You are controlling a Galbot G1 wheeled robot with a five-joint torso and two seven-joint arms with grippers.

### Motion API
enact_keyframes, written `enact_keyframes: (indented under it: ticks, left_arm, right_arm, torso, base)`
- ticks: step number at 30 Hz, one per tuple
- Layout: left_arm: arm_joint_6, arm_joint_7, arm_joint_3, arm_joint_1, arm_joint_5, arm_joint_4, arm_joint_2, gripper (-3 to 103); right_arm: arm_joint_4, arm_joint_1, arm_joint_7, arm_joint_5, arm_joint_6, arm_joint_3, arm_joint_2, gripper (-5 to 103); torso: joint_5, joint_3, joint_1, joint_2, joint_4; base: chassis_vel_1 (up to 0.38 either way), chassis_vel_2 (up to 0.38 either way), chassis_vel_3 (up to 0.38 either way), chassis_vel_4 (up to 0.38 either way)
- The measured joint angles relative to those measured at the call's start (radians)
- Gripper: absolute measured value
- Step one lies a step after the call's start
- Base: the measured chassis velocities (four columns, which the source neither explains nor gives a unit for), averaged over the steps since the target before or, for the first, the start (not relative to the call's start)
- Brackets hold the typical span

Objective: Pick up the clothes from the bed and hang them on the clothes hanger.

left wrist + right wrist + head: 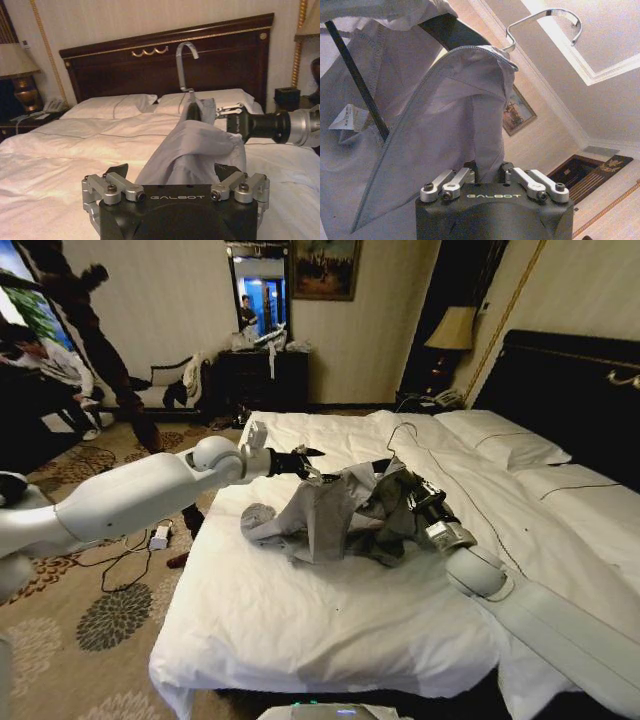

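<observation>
Grey shirt (335,512): mid-frame, bunched, lifted off the white bed (330,620) | hanger (393,445): hook poking above the cloth | left gripper (312,462): wide open at a shirt edge | right gripper (400,490): buried in folds, finger state cannot be told | handling: light, limp, slides easily; grip hems or shoulder seams.

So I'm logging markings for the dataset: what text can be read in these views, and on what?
"GALBOT": on the left gripper housing, left wrist view.
"GALBOT": on the right gripper housing, right wrist view.
White label inside the clothes: print too small to read.
</observation>
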Motion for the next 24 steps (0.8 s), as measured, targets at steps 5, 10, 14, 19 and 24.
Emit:
enact_keyframes:
  ticks: [5, 10, 14, 19, 24]
  left_arm:
    - [0.001, 0.014, 0.038, -0.03, 0.001, 0.018, -0.024, 92]
    - [-0.004, 0.058, 0.107, -0.098, 0.025, 0.056, -0.057, 71]
    - [-0.013, 0.081, 0.167, -0.148, 0.033, 0.07, -0.08, 61]
    - [-0.016, 0.09, 0.209, -0.174, 0.029, 0.072, -0.096, 40]
    - [-0.006, 0.094, 0.227, -0.181, -0.007, 0.061, -0.089, 24]
  right_arm:
    - [0.003, 0.001, -0.004, -0.008, 0.004, -0.003, -0.008, 19]
    - [0.011, -0.003, -0.012, -0.02, 0.006, -0.005, -0.009, 19]
    - [0.009, -0.002, -0.019, -0.035, 0.016, -0.012, -0.008, 19]
    - [0.006, 0.0, -0.024, -0.05, 0.028, -0.013, -0.007, 19]
    - [0.006, 0.0, -0.034, -0.068, 0.044, -0.008, -0.014, 19]
  torso:
    - [-0.0001, 0.0, 0.0, 0.0, 0.0]
    - [-0.0002, 0.0, 0.0, 0.0, 0.0]
    - [-0.0001, 0.0, 0.0, 0.0, 0.0001]
    - [0.0, 0.0, 0.0, 0.0, -0.0002]
    - [-0.0003, 0.0, 0.0, 0.0, 0.0003]
  base:
    - [0.0, 0.0, 0.0, 0.0]
    - [0.0, 0.0, 0.0, 0.0]
    - [0.0, 0.0, 0.0, 0.0]
    - [0.0, 0.0, 0.0, 0.0]
    - [0.0, 0.0, 0.0, 0.0]
